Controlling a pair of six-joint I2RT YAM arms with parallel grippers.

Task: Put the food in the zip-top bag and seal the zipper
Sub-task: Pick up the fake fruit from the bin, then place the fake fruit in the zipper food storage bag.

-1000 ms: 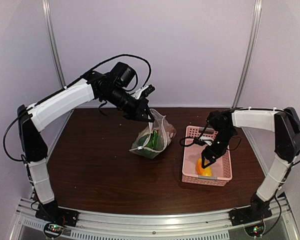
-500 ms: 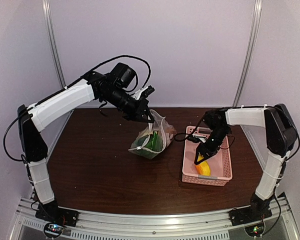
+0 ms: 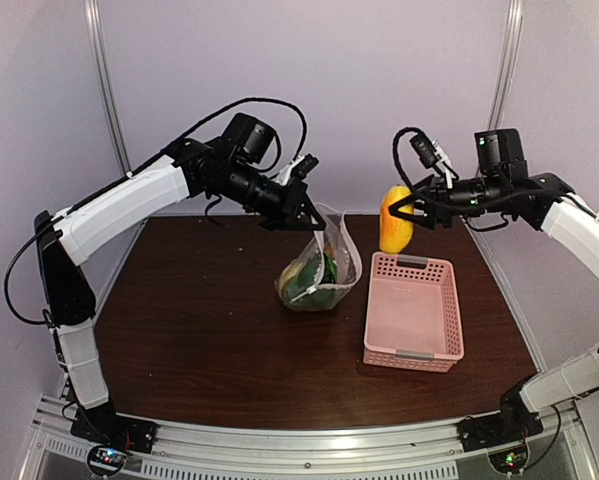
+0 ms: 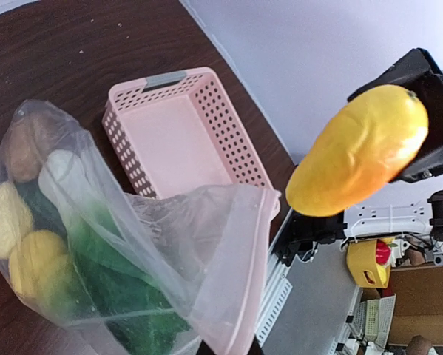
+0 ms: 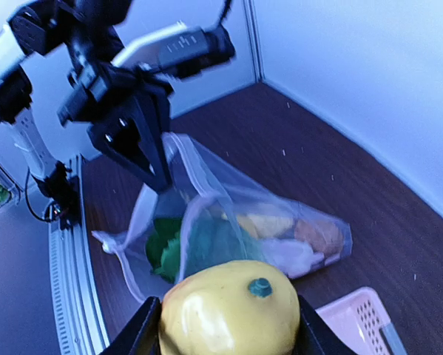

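Broadly, a dark brown, wood-grained bench lies beneath both tools. Low under the right tool and a little nearer the arm bases sits a pink basket, a rectangular plastic tub whose walls are pierced with rows of small holes and whose short ends carry grey handles. Only its smooth pink floor shows inside.

The left tool has its dark fingers pinched together on the top edge of the zip-top bag. The bag is clear, thin, crinkled film that hangs down from that grip, with its bulging bottom resting on the bench. The mouth gapes open on the side away from the left tool, towards the basket. A pale strip, the zipper, runs along the lip just below the fingers.

The right tool is clamped on a toy mango, a smooth, glossy, orange-yellow oval with a small green stem nub. It is held in the air between the two black fingers, out past the bag's mouth and well above the bench.

Packed in the bag's belly, straight below the left tool, are dark green leafy vegetable pieces, round yellow lemons, a white-stemmed bok choy and a brown bread piece, all pressed against the film.
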